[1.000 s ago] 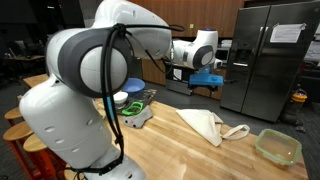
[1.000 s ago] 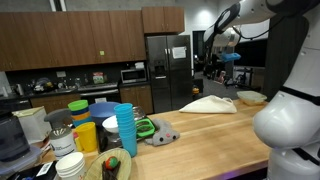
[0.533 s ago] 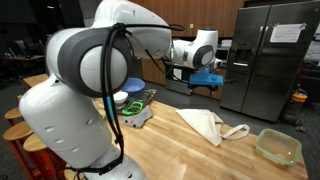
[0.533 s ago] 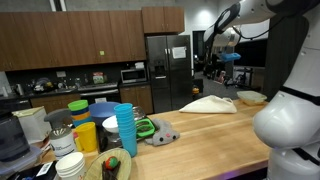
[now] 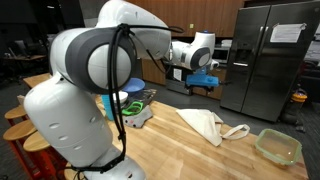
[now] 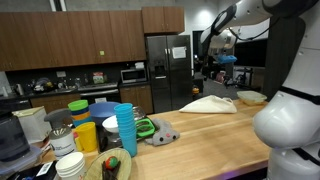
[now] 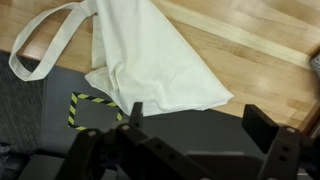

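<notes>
My gripper (image 5: 203, 88) hangs high in the air past the far edge of the wooden table (image 5: 170, 150); it also shows in an exterior view (image 6: 222, 66). In the wrist view its two dark fingers (image 7: 196, 125) stand wide apart with nothing between them. Below it lies a white cloth tote bag (image 7: 150, 55) with a loop handle, flat on the table and hanging a little over its edge. The bag shows in both exterior views (image 5: 205, 125) (image 6: 207, 104).
A clear green-tinted container (image 5: 277, 146) sits near the table's corner. A blue cup (image 6: 124, 128), yellow cup (image 6: 87, 137), stacked bowls (image 6: 69, 165) and a grey cloth (image 6: 158, 132) crowd one end. A steel fridge (image 5: 265, 55) stands beyond. Dark floor with yellow-black tape (image 7: 85, 108) lies below.
The arm has shifted slightly, with the gripper moving a little; the jaws stay open and the bag has not moved.
</notes>
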Action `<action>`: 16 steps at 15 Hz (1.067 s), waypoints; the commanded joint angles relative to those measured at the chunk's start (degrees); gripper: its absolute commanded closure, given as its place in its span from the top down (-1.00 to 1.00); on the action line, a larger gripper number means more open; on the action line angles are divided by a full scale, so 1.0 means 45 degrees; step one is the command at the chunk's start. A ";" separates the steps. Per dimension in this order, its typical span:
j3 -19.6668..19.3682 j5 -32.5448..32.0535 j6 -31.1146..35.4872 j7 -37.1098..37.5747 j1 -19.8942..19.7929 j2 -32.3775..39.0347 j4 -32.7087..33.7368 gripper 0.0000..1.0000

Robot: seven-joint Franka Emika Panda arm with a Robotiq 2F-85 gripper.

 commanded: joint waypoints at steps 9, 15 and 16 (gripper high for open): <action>0.0088 -0.0079 -0.0408 -0.0314 -0.0620 0.2084 0.1249 1.00; -0.0050 -0.0051 -0.0459 -0.1071 -0.1327 0.3043 0.2154 1.00; -0.0048 0.0144 -0.0603 -0.1328 -0.1434 0.3179 0.2336 1.00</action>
